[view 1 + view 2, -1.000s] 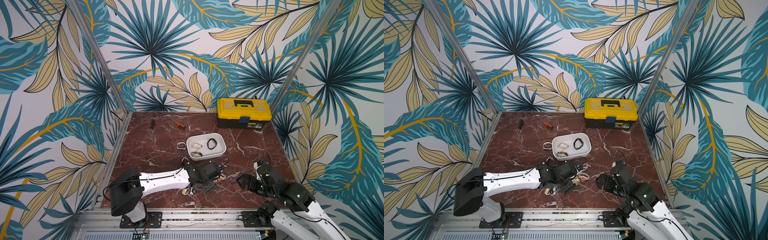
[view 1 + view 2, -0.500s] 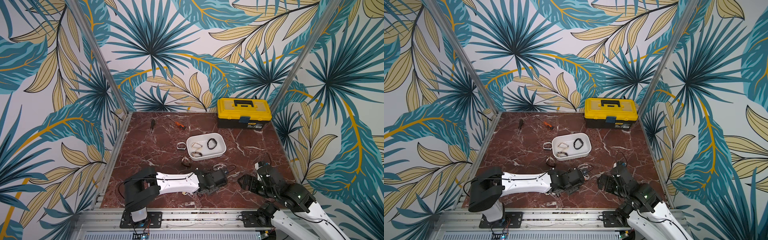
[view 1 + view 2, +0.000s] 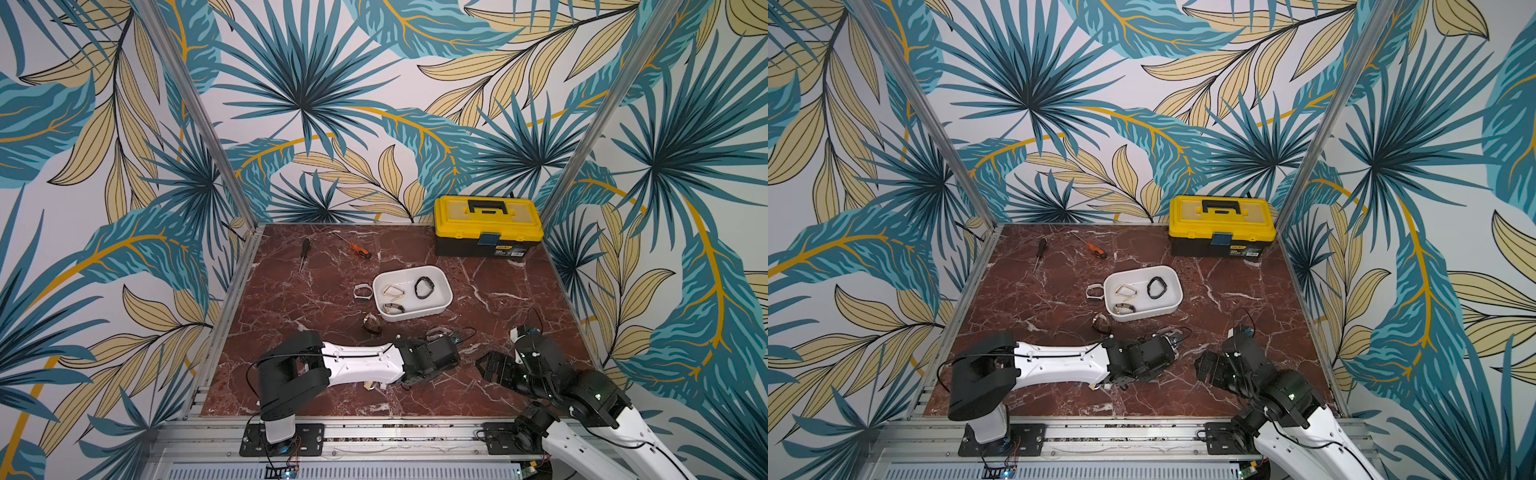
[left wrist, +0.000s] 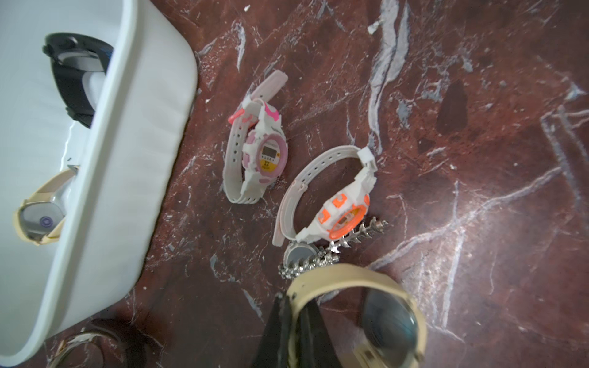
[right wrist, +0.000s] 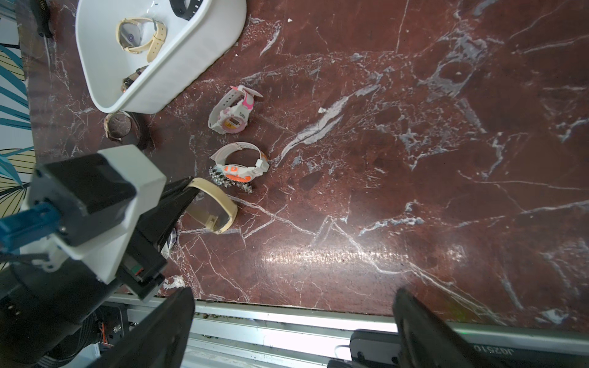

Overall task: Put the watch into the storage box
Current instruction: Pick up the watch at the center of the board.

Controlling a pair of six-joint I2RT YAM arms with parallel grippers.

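My left gripper (image 4: 296, 318) is shut on the strap of a beige watch (image 4: 350, 277) with a dark round face, low over the marble floor. In the right wrist view its black fingers (image 5: 178, 197) pinch the same beige watch (image 5: 220, 204). The storage box (image 3: 419, 313), a white lidless tub, stands a short way beyond; its wall (image 4: 127, 159) fills one side of the left wrist view. Inside it lie a black watch (image 3: 424, 287), a pale one and one with a dark strap. My right gripper (image 5: 291, 306) is open and holds nothing, near the front edge, beside the left one.
Loose on the floor by the held watch lie a pink-white watch (image 4: 258, 153), an orange-white watch (image 4: 334, 204) and a silver bracelet watch (image 4: 318, 258). A brown watch (image 3: 372, 324) and a white one (image 3: 361, 291) lie beside the tub. A yellow toolbox (image 3: 488, 226) and two screwdrivers (image 3: 359, 251) are at the back.
My left arm has reached further right along the front of the table, and its jaws have shut on the beige watch's strap. The right arm has not moved.
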